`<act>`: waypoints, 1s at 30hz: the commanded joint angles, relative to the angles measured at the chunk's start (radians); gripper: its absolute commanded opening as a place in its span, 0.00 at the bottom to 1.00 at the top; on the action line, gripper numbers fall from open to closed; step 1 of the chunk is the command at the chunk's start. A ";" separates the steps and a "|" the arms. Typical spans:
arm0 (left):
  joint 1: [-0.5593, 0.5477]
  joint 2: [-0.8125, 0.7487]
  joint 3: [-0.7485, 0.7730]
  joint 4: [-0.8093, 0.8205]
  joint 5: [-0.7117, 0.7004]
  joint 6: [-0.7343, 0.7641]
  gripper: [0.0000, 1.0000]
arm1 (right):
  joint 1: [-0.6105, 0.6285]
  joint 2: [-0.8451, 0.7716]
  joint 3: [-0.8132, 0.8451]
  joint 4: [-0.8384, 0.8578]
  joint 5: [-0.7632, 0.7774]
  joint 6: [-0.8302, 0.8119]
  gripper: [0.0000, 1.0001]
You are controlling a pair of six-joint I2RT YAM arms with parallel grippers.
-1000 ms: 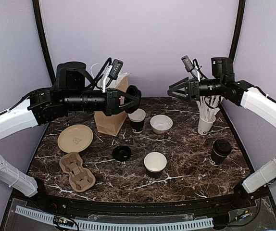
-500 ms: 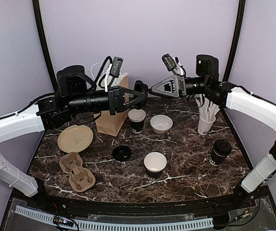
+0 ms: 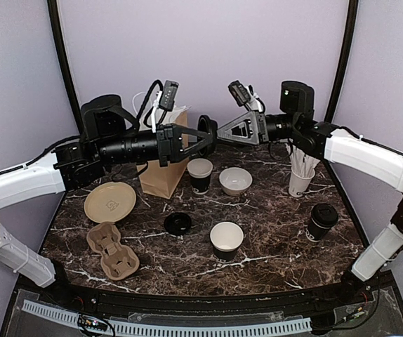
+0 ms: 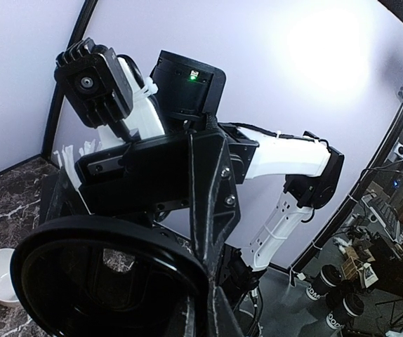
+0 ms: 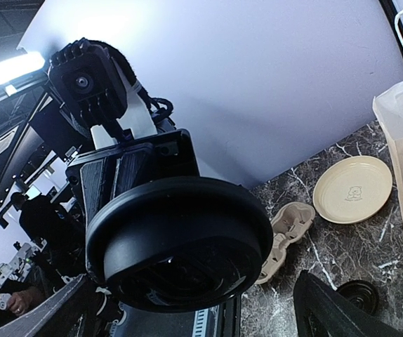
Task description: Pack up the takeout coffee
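My left gripper point(image 3: 200, 137) is shut on a black dome lid point(image 3: 205, 128) and holds it in the air above the back of the table. The lid fills the lower left of the left wrist view point(image 4: 103, 281) and the middle of the right wrist view point(image 5: 180, 239). My right gripper point(image 3: 220, 133) is open, its tips right at the lid, with the jaws spread wide to either side. Two open black coffee cups stand on the table, one at the back point(image 3: 200, 175) and one in front point(image 3: 226, 241). A lidded cup point(image 3: 321, 222) stands at the right.
A second black lid point(image 3: 177, 223) lies on the table. A brown paper bag point(image 3: 162, 167), a tan plate point(image 3: 109, 201) and a pulp cup carrier point(image 3: 113, 250) are at the left. A low white bowl point(image 3: 235, 181) and a white cup of straws point(image 3: 301, 177) stand at the back right.
My right gripper has swung left from above the straws to meet the lid. My left gripper has carried the lid a little to the right and still holds it.
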State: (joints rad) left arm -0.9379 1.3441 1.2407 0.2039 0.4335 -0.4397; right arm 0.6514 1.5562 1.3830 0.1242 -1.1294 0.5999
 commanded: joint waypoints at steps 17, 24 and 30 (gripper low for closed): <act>0.001 0.021 0.002 0.044 0.050 -0.020 0.04 | 0.031 0.023 -0.042 0.209 -0.082 0.121 0.93; 0.002 0.030 0.007 0.049 0.053 -0.023 0.04 | 0.031 0.024 -0.049 0.226 -0.090 0.133 0.84; 0.001 0.019 -0.001 0.046 0.041 -0.018 0.04 | 0.031 0.018 -0.065 0.284 -0.112 0.169 0.88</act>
State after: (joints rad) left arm -0.9379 1.3758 1.2366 0.2306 0.4789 -0.4576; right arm 0.6712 1.5768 1.3334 0.3161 -1.2076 0.7380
